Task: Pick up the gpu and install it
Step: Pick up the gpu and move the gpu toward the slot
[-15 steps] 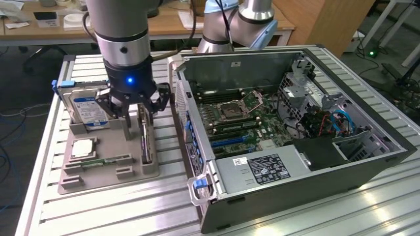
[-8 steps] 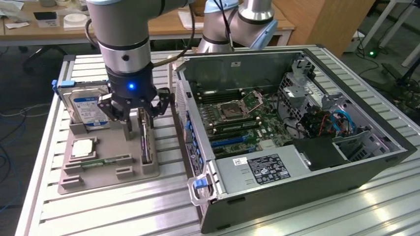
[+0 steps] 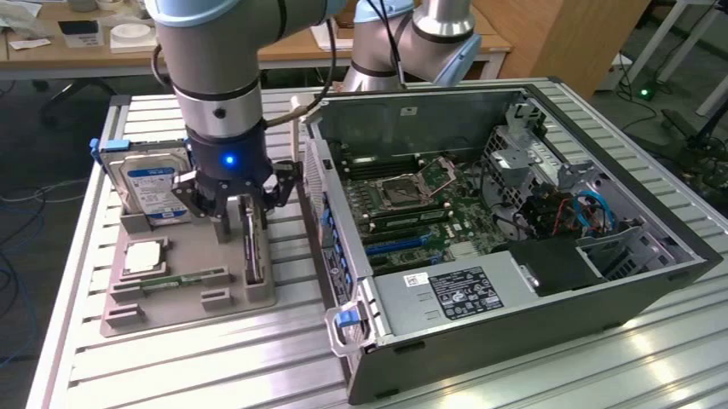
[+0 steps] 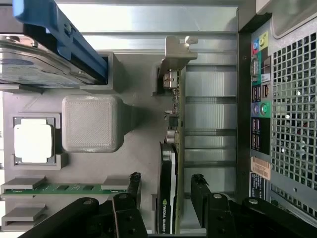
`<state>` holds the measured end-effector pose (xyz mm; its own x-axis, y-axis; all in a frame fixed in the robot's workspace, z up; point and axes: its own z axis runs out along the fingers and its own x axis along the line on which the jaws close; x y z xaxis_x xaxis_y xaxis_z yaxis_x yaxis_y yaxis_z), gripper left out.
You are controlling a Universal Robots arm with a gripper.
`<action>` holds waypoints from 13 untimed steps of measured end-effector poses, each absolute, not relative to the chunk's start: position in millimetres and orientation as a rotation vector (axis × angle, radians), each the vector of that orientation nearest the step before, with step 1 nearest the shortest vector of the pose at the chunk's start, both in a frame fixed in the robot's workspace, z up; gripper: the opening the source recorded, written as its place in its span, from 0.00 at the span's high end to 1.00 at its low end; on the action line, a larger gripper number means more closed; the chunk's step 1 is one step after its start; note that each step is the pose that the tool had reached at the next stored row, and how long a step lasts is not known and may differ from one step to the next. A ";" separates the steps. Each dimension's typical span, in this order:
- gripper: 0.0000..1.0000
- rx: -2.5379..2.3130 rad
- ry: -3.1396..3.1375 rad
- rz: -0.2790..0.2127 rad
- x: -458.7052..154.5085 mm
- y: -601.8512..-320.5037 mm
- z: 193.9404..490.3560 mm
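The gpu stands on its long edge in a slot of the grey holder tray, to the exterior view's left of the open computer case. In the wrist view the gpu shows a green board edge, a black face and a silver bracket at its far end. My gripper hangs right over the card. It is open in the wrist view, with one black finger on each side of the card and a gap showing between pad and card.
On the same tray stand a hard drive with a blue-white label, a processor chip and a narrow green memory stick. The case lies on its side with the motherboard exposed. Its rear port panel is close beside the card.
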<state>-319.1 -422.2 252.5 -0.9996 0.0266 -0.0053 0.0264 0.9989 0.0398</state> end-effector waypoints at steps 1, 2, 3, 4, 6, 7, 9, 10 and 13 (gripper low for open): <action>0.47 0.045 3.135 0.062 -319.1 -422.2 250.7; 0.47 0.048 3.135 0.062 -319.1 -422.2 248.8; 0.47 0.051 3.134 0.062 -319.1 -422.1 247.0; 0.47 0.053 3.134 0.062 -319.0 -422.1 245.2; 0.47 0.059 3.134 0.062 -319.0 -422.2 241.5; 0.47 0.061 3.134 0.062 -319.0 -422.2 239.7; 0.47 0.066 3.134 0.062 -318.8 -422.1 236.1; 0.47 0.068 3.134 0.062 -318.8 -422.2 234.3; 0.47 0.073 3.134 0.062 -318.7 -422.2 228.9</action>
<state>-318.7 -422.2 228.9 -0.9989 0.0469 -0.0054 0.0467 0.9981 0.0398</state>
